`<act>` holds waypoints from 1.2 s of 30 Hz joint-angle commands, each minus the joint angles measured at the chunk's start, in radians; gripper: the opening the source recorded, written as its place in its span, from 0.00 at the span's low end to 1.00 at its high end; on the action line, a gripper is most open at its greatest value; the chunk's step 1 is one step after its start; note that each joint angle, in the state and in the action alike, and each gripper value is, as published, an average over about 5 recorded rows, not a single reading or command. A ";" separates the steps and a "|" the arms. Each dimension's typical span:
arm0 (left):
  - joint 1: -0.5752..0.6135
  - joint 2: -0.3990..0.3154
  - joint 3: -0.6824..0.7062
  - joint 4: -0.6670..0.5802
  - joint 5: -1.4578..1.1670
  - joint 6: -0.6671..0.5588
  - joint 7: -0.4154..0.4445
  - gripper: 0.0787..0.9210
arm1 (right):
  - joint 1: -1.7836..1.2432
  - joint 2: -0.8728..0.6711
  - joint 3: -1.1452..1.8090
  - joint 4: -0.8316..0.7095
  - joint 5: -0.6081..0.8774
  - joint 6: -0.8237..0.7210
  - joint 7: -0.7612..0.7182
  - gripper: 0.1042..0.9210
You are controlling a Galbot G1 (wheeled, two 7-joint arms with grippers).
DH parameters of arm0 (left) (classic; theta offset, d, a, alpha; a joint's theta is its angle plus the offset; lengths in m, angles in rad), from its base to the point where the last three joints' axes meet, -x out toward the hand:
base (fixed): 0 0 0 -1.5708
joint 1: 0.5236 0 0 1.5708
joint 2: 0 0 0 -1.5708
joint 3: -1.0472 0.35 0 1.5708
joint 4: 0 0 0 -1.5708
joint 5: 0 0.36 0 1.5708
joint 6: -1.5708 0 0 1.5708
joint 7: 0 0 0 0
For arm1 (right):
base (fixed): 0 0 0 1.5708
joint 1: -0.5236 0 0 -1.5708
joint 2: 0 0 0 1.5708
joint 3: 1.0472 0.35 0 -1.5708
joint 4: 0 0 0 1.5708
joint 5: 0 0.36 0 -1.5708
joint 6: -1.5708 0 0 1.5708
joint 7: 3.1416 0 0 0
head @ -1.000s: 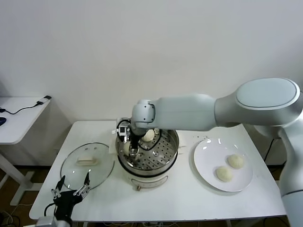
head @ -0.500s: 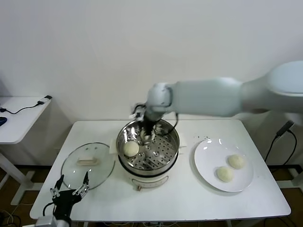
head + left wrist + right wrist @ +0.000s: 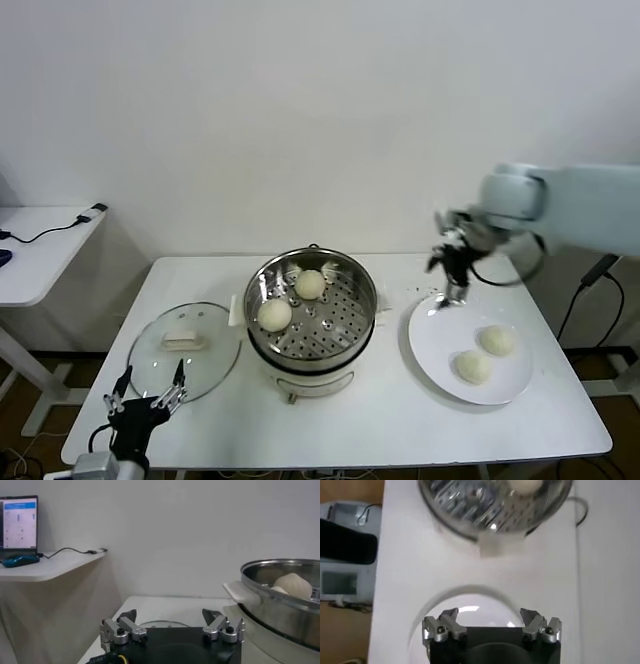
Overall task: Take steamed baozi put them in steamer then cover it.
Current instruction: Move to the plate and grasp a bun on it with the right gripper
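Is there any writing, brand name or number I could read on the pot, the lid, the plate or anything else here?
None can be read.
The steamer, cover and plate show no lettering.
The screen on the side table carries lines of text, too small and blurred to read.
Both grippers, left and right, show no markings.

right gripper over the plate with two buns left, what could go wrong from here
The right gripper hangs open above the plate rim; coming down there could clip the rim instead of a bun. The two plate buns lie close together, so grabbing one may nudge the other. The lid lies beside the left gripper, which might bump it.
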State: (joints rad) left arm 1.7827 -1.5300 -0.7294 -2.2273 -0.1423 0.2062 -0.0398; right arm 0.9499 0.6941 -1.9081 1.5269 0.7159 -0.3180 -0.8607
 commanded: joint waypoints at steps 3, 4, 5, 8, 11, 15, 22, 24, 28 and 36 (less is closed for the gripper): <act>-0.001 -0.004 0.001 0.000 0.011 0.002 0.000 0.88 | -0.353 -0.230 0.181 -0.049 -0.236 0.032 -0.023 0.88; 0.000 -0.005 0.001 0.000 0.013 0.002 0.000 0.88 | -0.375 -0.226 0.199 -0.060 -0.245 0.031 -0.021 0.88; 0.001 -0.006 0.001 0.000 0.014 0.002 0.000 0.88 | -0.397 -0.224 0.216 -0.070 -0.254 0.030 -0.019 0.88; 0.007 -0.008 -0.003 0.000 0.016 0.000 0.000 0.88 | -0.458 -0.218 0.266 -0.094 -0.272 0.026 -0.008 0.88; 0.013 -0.009 -0.005 0.000 0.015 -0.002 -0.001 0.88 | -0.511 -0.207 0.315 -0.114 -0.284 0.017 0.006 0.88; 0.018 -0.010 -0.004 0.000 0.014 -0.005 -0.002 0.88 | -0.543 -0.180 0.347 -0.129 -0.287 0.004 0.022 0.88; 0.018 -0.012 -0.005 0.000 0.010 -0.007 -0.003 0.88 | -0.558 -0.147 0.353 -0.148 -0.300 -0.014 0.050 0.88; 0.020 -0.012 -0.005 0.000 0.009 -0.009 -0.004 0.88 | -0.562 -0.141 0.356 -0.153 -0.299 -0.018 0.056 0.88; 0.023 -0.013 -0.005 0.000 0.005 -0.012 -0.006 0.88 | -0.571 -0.130 0.368 -0.155 -0.295 -0.027 0.066 0.88; 0.022 -0.012 -0.006 0.000 0.002 -0.014 -0.007 0.88 | -0.576 -0.118 0.360 -0.163 -0.309 -0.034 0.079 0.85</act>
State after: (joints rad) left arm 1.8047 -1.5427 -0.7354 -2.2274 -0.1397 0.1929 -0.0469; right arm 0.4065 0.5724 -1.5679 1.3776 0.4263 -0.3468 -0.7978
